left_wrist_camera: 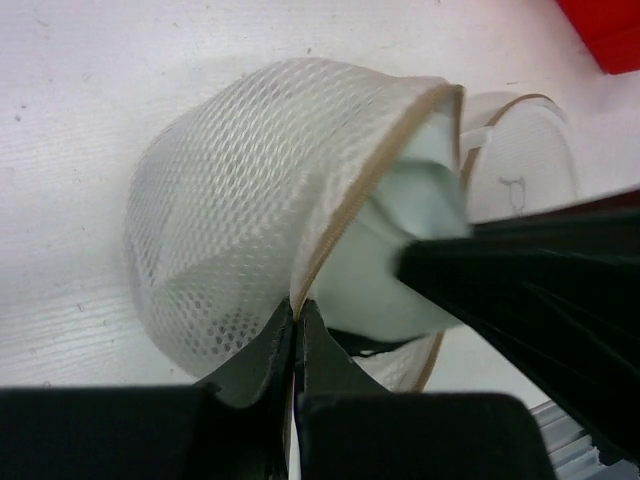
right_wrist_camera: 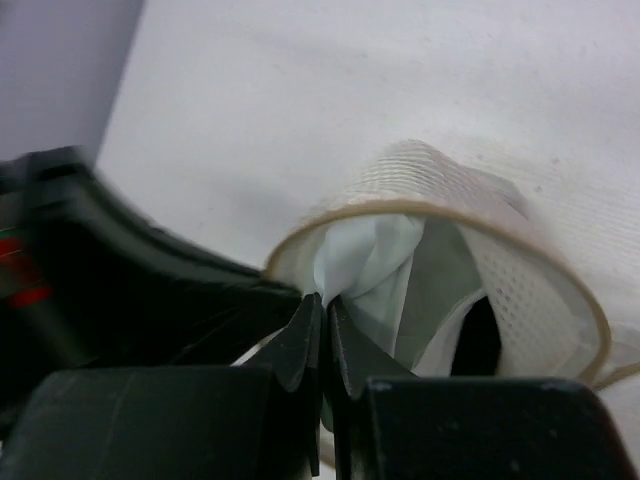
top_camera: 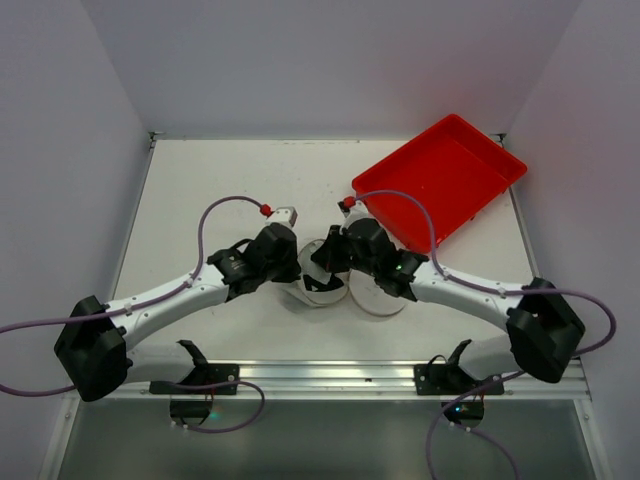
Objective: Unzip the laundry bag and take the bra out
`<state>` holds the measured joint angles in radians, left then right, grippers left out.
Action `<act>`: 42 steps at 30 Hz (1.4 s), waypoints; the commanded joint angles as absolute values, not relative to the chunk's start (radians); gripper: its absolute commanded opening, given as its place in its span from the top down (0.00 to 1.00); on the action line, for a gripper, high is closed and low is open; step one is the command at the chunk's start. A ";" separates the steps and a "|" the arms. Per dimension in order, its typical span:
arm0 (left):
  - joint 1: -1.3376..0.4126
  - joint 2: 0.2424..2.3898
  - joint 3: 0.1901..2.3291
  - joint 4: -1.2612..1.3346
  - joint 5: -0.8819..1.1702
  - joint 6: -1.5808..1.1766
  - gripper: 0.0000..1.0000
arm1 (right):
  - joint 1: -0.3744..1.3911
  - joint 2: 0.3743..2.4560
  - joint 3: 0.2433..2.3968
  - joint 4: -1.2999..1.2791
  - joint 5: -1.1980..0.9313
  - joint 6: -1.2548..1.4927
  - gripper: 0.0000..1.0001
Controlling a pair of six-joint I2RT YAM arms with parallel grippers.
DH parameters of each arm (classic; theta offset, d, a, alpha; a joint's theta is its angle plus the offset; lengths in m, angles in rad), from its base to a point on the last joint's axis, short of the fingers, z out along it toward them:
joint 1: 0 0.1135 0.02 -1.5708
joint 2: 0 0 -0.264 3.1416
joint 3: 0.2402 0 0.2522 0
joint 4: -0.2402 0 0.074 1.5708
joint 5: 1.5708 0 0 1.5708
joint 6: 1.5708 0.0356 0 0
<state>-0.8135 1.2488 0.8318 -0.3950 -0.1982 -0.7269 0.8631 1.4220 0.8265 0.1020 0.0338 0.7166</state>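
Both hands meet over the middle of the bench (top_camera: pixel 230 170), where the white mesh laundry bag (left_wrist_camera: pixel 230 210) sits between them with its mouth gaping open, nearer the arms than the red tray (top_camera: pixel 440 175) at the far right corner. The left hand (left_wrist_camera: pixel 297 315) is pinched tight on the tan-edged rim of the bag's opening. The right hand (right_wrist_camera: pixel 322 305) is closed on a fold of the pale bra (right_wrist_camera: pixel 365 260) that shows just inside that mouth.
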 commanded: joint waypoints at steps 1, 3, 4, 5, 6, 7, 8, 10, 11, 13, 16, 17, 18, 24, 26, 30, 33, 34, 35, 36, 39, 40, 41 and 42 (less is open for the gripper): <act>-0.801 1.230 0.864 -0.437 -0.270 -0.764 1.00 | 0.868 1.275 0.834 0.134 -0.072 0.600 1.00; -0.793 1.230 0.870 -0.459 -0.275 -0.767 1.00 | 0.868 1.214 0.836 0.101 -0.107 0.568 1.00; -0.789 1.230 0.874 -0.466 -0.276 -0.770 1.00 | 0.867 1.192 0.835 0.091 -0.129 0.563 1.00; -0.778 1.229 0.874 -0.472 -0.276 -0.772 1.00 | 0.865 1.172 0.827 0.084 -0.135 0.560 1.00; -0.775 1.226 0.874 -0.485 -0.275 -0.773 1.00 | 0.865 1.149 0.822 0.081 -0.140 0.554 1.00; -0.767 1.223 0.871 -0.486 -0.273 -0.776 1.00 | 0.862 1.108 0.816 0.075 -0.134 0.554 1.00; -0.765 1.217 0.870 -0.488 -0.273 -0.778 1.00 | 0.862 1.088 0.818 0.060 -0.132 0.552 1.00; -0.755 1.212 0.862 -0.491 -0.264 -0.779 1.00 | 0.853 1.036 0.840 0.034 -0.127 0.545 1.00; -0.750 1.210 0.862 -0.495 -0.261 -0.781 1.00 | 0.851 1.020 0.851 0.019 -0.133 0.542 1.00; -0.742 1.213 0.861 -0.499 -0.253 -0.781 1.00 | 0.848 0.982 0.894 0.003 -0.159 0.528 1.00; -0.741 1.232 0.854 -0.489 -0.232 -0.779 1.00 | 0.847 0.941 0.949 0.003 -0.193 0.526 1.00; -0.741 1.233 0.851 -0.486 -0.226 -0.781 1.00 | 0.848 0.931 0.960 -0.023 -0.178 0.525 1.00; -0.741 1.233 0.847 -0.479 -0.221 -0.781 1.00 | 0.845 0.922 0.977 -0.034 -0.160 0.508 1.00; -0.732 1.210 0.836 -0.495 -0.222 -0.775 1.00 | 0.724 0.945 1.173 -0.198 0.036 0.425 1.00; -0.724 1.195 0.830 -0.499 -0.222 -0.775 1.00 | 0.617 0.966 1.230 -0.225 0.049 0.429 1.00; -0.718 1.170 0.824 -0.502 -0.216 -0.772 1.00 | 0.411 1.055 1.301 -0.229 0.063 0.475 1.00; -0.716 1.151 0.812 -0.496 -0.209 -0.773 1.00 | 0.229 1.155 1.382 -0.221 0.109 0.485 1.00; -0.716 1.141 0.808 -0.491 -0.203 -0.773 1.00 | 0.197 1.188 1.403 -0.218 0.117 0.488 1.00; -0.716 1.135 0.802 -0.477 -0.187 -0.773 1.00 | 0.161 1.225 1.423 -0.216 0.120 0.503 1.00; -0.716 1.131 0.795 -0.468 -0.181 -0.773 1.00 | 0.099 1.264 1.442 -0.213 0.121 0.511 1.00; -0.716 1.131 0.785 -0.446 -0.175 -0.766 1.00 | 0.007 1.412 1.494 -0.180 0.143 0.557 1.00; -0.716 1.140 0.785 -0.445 -0.173 -0.762 1.00 | -0.024 1.487 1.515 -0.167 0.138 0.574 1.00; -0.716 1.144 0.785 -0.439 -0.164 -0.756 1.00 | -0.046 1.526 1.532 -0.155 0.146 0.604 1.00; -0.716 1.149 0.785 -0.436 -0.160 -0.755 1.00 | -0.075 1.566 1.578 -0.155 0.152 0.617 1.00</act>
